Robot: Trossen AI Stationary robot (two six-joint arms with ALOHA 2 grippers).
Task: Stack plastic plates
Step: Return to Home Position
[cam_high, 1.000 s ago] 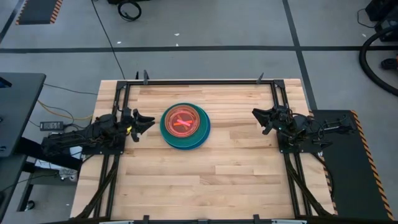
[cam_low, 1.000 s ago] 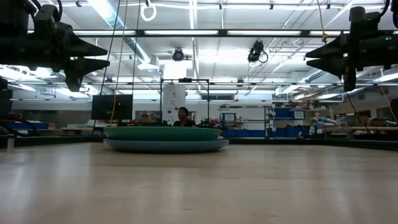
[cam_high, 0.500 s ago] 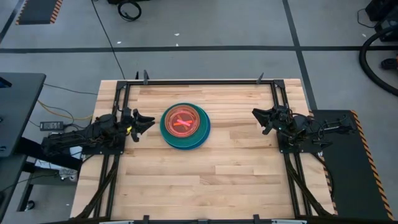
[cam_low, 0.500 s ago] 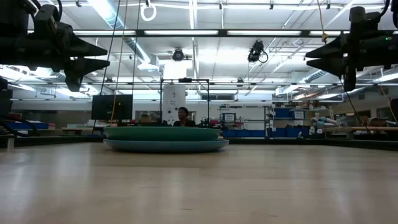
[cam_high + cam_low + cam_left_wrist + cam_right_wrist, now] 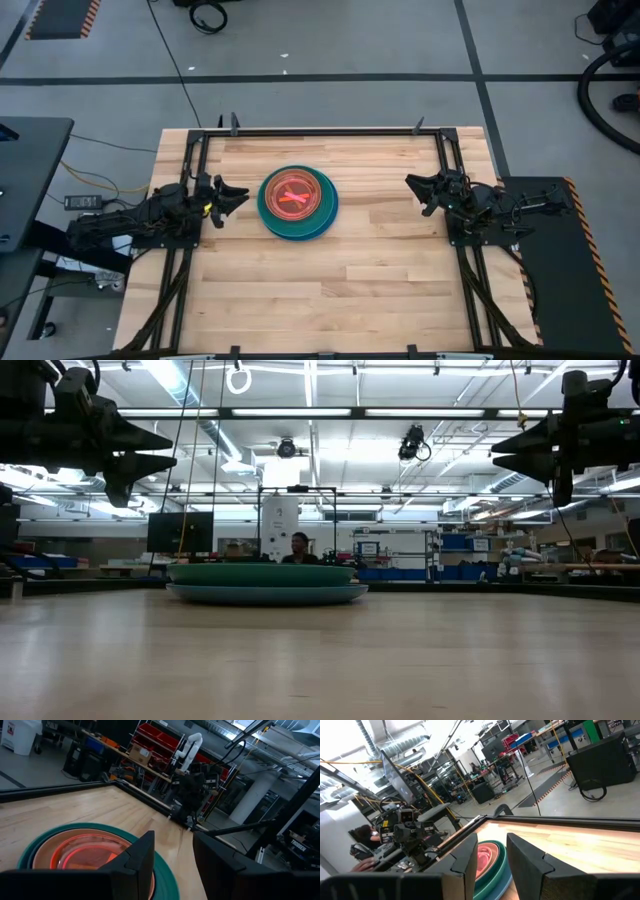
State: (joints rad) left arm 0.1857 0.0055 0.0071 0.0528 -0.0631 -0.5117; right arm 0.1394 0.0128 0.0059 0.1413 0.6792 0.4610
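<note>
**Item 1: plastic plates** (image 5: 297,203). One nested stack on the desk (image 5: 340,290). In the high view it sits slightly toward 11 o'clock from the desk's middle. A blue plate is at the bottom, its rim showing widest at 4 o'clock, with a teal plate above it. A translucent orange-red plate lies on top. I cannot count the plates in between.

**Item 2: my left hand** (image 5: 238,196). It hangs above the desk at the 9 o'clock edge with its fingers parted and nothing between them. The stack lies at 3 o'clock from it, near but not touching.

**Item 3: my right hand** (image 5: 414,192). It is raised at the 3 o'clock edge, also spread and empty. The stack lies at 9 o'clock from it, well apart and farther off than from my left hand.

**Item 4: person** (image 5: 299,548). Seen in the low view, in the room beyond the desk, behind the stack.
</note>
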